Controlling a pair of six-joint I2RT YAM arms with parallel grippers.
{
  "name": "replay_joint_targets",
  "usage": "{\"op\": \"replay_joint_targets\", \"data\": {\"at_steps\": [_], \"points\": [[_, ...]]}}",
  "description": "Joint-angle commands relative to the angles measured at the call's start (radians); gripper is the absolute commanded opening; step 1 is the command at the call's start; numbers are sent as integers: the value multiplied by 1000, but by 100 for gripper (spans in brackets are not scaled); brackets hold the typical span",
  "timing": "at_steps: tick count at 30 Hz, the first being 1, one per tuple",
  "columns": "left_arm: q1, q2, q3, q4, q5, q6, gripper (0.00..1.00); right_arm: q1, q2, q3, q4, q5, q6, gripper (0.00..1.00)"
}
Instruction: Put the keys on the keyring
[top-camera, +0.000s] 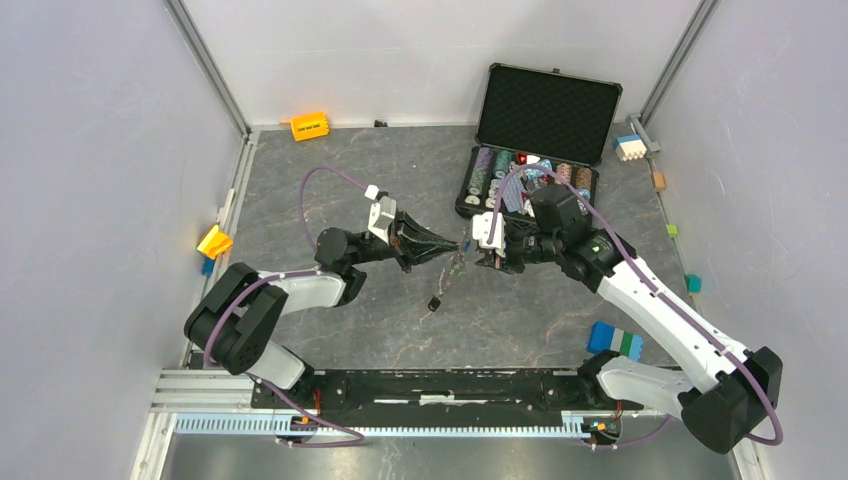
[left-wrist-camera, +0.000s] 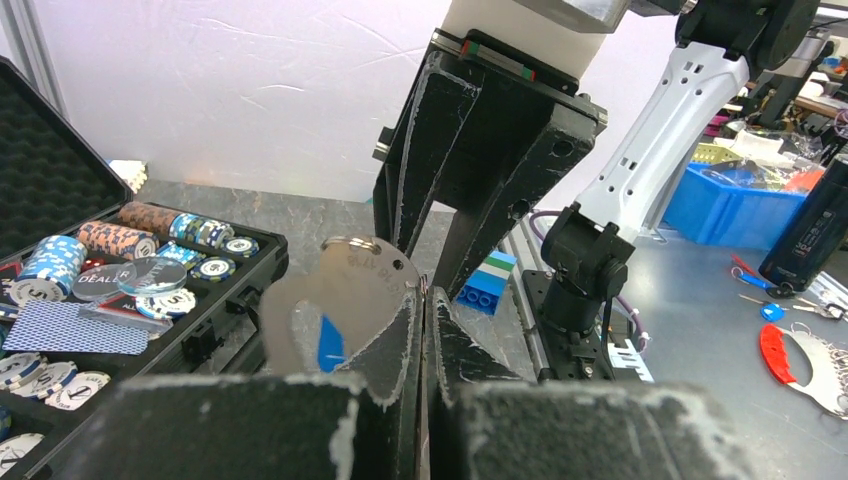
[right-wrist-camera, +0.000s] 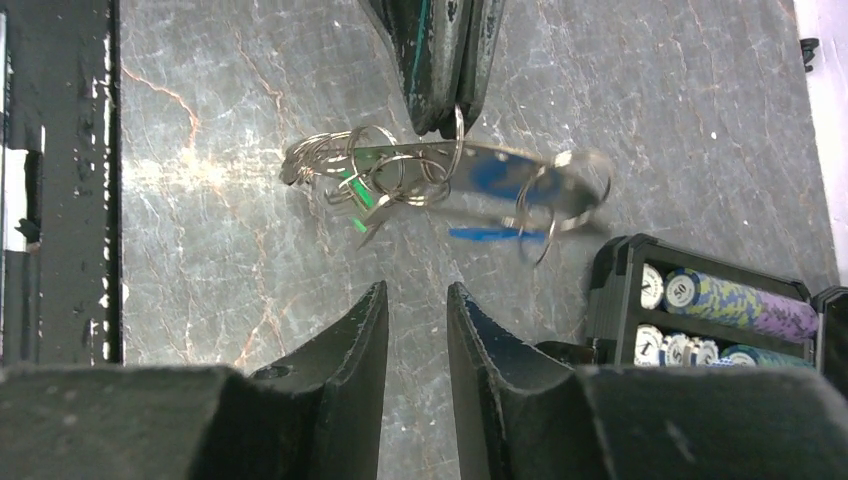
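Observation:
My left gripper is shut on the keyring, a flat silver oval loop held in the air above the mat. In the left wrist view the loop lies against the closed left gripper. A cluster of thin rings and a green tag hang on it. Its rings hang clear of the mat. My right gripper is open and empty, facing the loop from a short gap; it also shows in the top view. I cannot pick out a separate key among the rings.
An open black case of poker chips stands behind the right gripper, its corner close to the loop. A blue and green brick lies front right. An orange brick and a yellow brick lie at the left.

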Motion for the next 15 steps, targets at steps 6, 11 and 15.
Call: {"op": "replay_joint_targets", "data": {"at_steps": [6, 11, 15], "points": [[-4, -12, 26, 84, 14, -16, 2, -5, -13, -26, 128, -139, 94, 34], [-6, -13, 26, 84, 14, -18, 2, -4, 20, -20, 113, -204, 99, 35], [-7, -17, 25, 85, 15, -18, 2, -4, 37, -44, 136, -199, 105, 37]]}}
